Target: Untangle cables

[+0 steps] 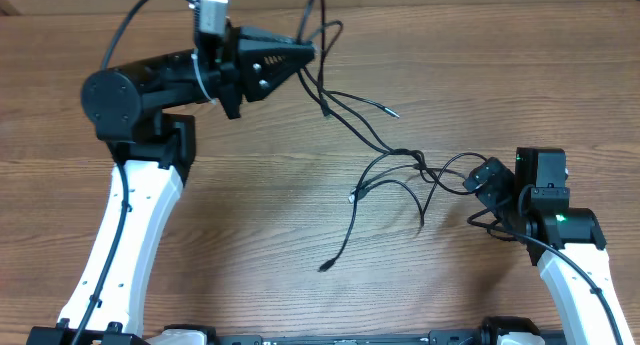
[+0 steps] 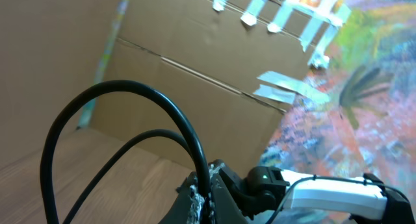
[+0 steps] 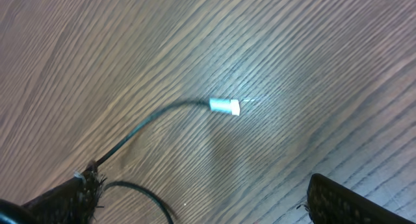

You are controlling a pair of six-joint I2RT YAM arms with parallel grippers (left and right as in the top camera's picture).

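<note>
Several thin black cables (image 1: 385, 145) lie tangled across the wooden table, with plug ends spread out toward the front. My left gripper (image 1: 312, 53) is at the back, pointing right, shut on some cables, which loop up out of the jaws. In the left wrist view the cables run between the closed fingers of the left gripper (image 2: 209, 197). My right gripper (image 1: 474, 182) sits at the tangle's right edge, open. In the right wrist view, a cable with a silver plug (image 3: 225, 106) lies ahead of the open right gripper (image 3: 201, 204), with nothing between its fingers (image 3: 341, 201).
A cardboard wall (image 2: 169, 74) stands behind the table's back edge. Loose cable ends reach toward the front at one plug (image 1: 325, 267) and another (image 1: 352, 195). Bare wooden tabletop (image 1: 250, 215) lies between the two arms.
</note>
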